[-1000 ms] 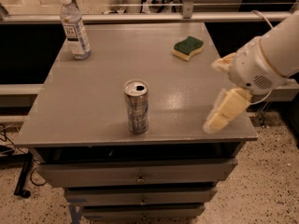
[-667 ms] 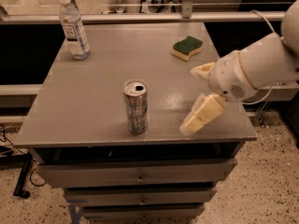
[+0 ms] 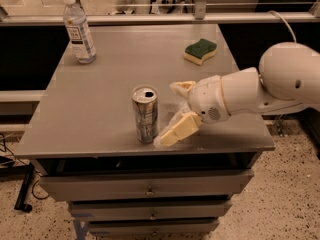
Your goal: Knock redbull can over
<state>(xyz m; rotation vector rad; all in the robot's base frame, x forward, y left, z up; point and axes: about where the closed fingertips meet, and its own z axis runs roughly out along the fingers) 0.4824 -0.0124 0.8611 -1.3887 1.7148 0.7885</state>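
The redbull can (image 3: 145,114), slim and silver with a pull-tab top, stands upright near the front edge of the grey table (image 3: 105,84). My gripper (image 3: 172,111) comes in from the right on a white arm. Its two cream fingers are spread apart. The near finger (image 3: 176,131) lies low on the table right beside the can's base. The far finger (image 3: 181,88) sits just right of the can's top. I cannot tell whether either finger touches the can.
A clear water bottle with a white cap (image 3: 78,30) stands at the back left corner. A green and yellow sponge (image 3: 201,50) lies at the back right. Drawers sit below the table front. A rail runs behind the table.
My gripper has moved left across the table, from near the right edge to right beside the can. The can has stayed upright in place.
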